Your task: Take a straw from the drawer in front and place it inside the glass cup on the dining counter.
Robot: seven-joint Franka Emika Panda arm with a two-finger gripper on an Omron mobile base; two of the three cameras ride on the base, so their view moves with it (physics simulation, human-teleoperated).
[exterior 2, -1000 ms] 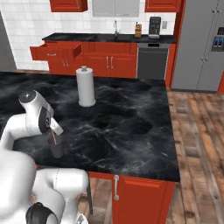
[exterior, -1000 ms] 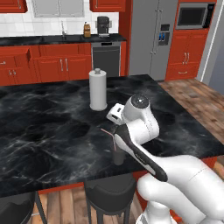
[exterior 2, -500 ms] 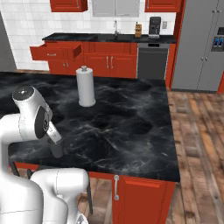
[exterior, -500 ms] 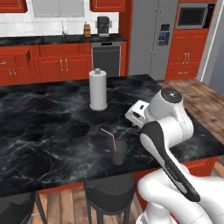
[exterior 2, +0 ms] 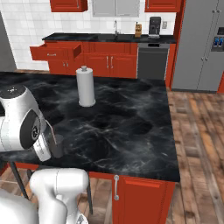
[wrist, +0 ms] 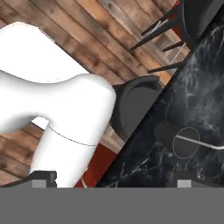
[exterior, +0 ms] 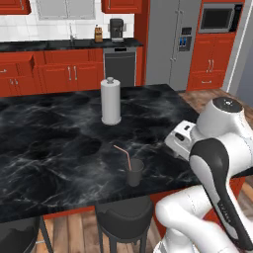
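The straw [exterior: 122, 155] is standing inside the glass cup [exterior: 134, 172] – bent top leaning left – near the front edge of the dining counter's black tabletop [exterior: 59, 143], just above a dark stool [exterior: 123, 217]. In the hand view the cup is showing from above w/ the straw crossing its rim. The gripper [exterior: 179, 142] is sitting well right of the cup; the jaws are apart. Placement looks done, so the retreat should be going up and away, w/o any swing back toward the cup – or the paper-towel roll [exterior: 110, 101].

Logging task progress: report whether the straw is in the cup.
In: the straw stands leaning inside the glass cup on the dining counter.
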